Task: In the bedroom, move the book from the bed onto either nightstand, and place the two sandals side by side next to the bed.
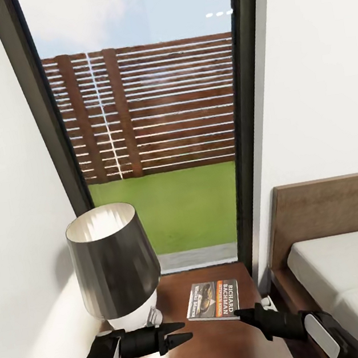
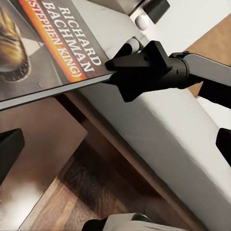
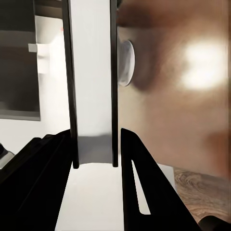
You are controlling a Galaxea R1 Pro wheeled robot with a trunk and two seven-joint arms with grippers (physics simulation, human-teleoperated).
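The book (image 1: 212, 299), with "RICHARD BACHMAN" on its dark cover, lies flat over the dark brown nightstand (image 1: 229, 350) beside the lamp. My right gripper (image 1: 239, 313) is shut on the book's near right corner. In the right wrist view the book (image 3: 94, 72) stands edge-on between the two fingers. The left wrist view has the book (image 2: 43, 43) with the right gripper (image 2: 107, 72) clamped on its edge. My left gripper (image 1: 184, 329) hovers open over the nightstand's front left, empty. The bed (image 1: 343, 268) is at the right. The two sandals are out of view.
A grey-shaded lamp (image 1: 114, 264) with a white base stands on the nightstand's left part, close to my left gripper. A tall dark-framed window (image 1: 157, 148) is behind, with white walls on both sides. The brown headboard (image 1: 333, 206) rises just right of the nightstand.
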